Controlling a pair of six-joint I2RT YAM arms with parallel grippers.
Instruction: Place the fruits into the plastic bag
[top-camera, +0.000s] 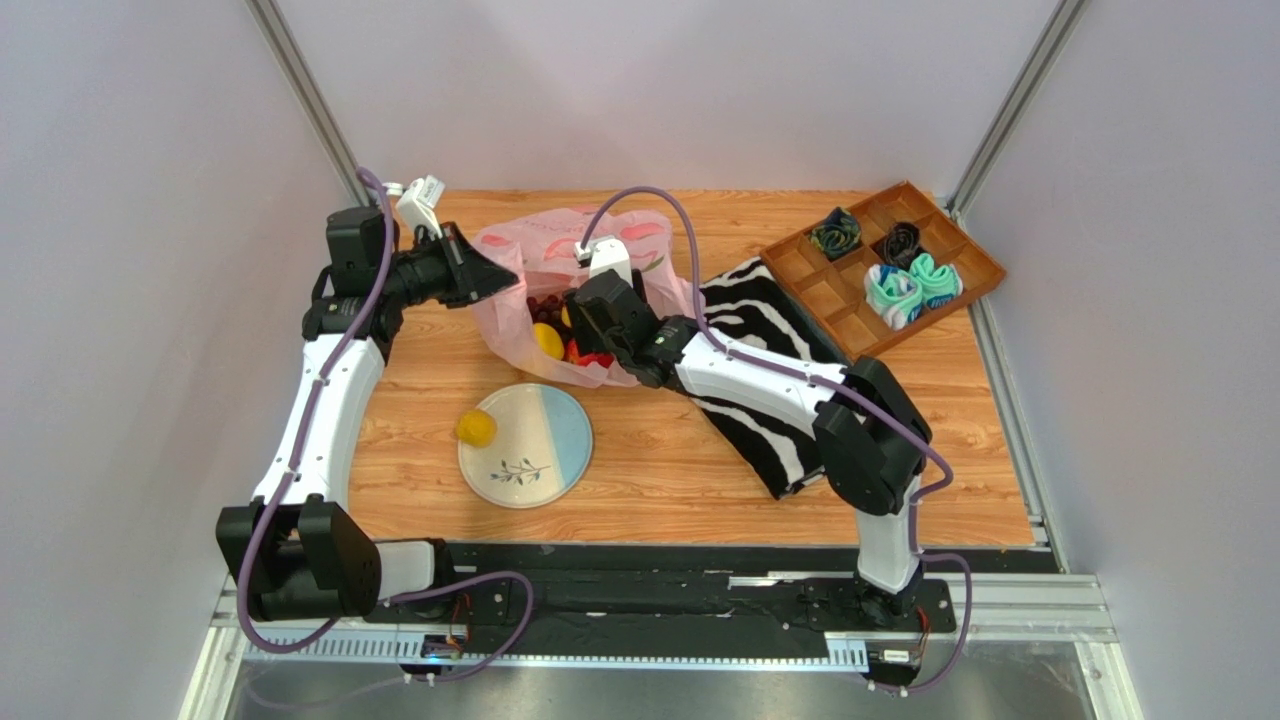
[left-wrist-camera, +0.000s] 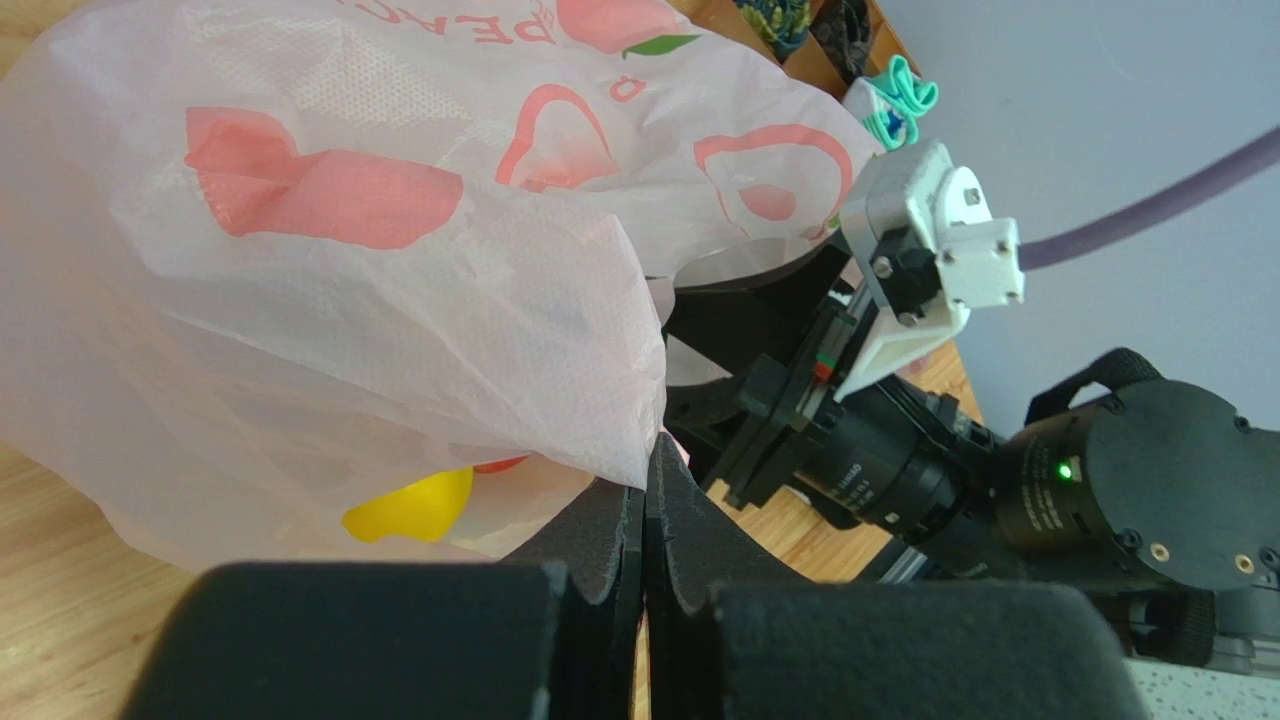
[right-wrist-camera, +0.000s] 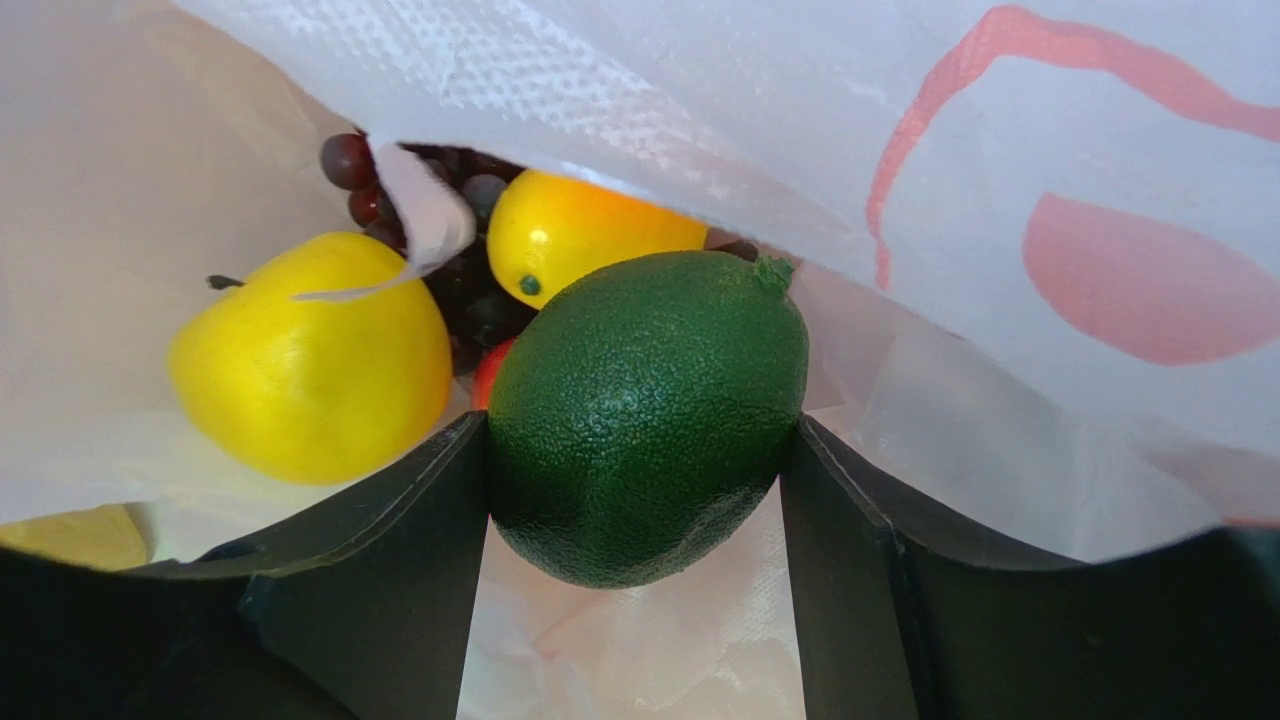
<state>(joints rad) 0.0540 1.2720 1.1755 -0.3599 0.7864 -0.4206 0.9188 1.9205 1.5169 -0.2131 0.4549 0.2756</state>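
One plastic bag (top-camera: 571, 248), one green fruit (right-wrist-camera: 646, 413), one lemon (top-camera: 475, 428) outside

Inside the pink bag (right-wrist-camera: 1052, 180), a fold of film hides most of the grape bunch (right-wrist-camera: 466, 285), and only a sliver of the red fruit (right-wrist-camera: 492, 374) shows between the green fruit (right-wrist-camera: 646, 413) and a yellow fruit (right-wrist-camera: 308, 375). From above, the right gripper (top-camera: 586, 333) has its fingertips lost in the bag's mouth, the fruits there too small to name.

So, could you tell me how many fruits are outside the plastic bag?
1: a yellow lemon at the left rim of the plate. The green fruit in the right gripper is already inside the plastic bag; others may be hidden.
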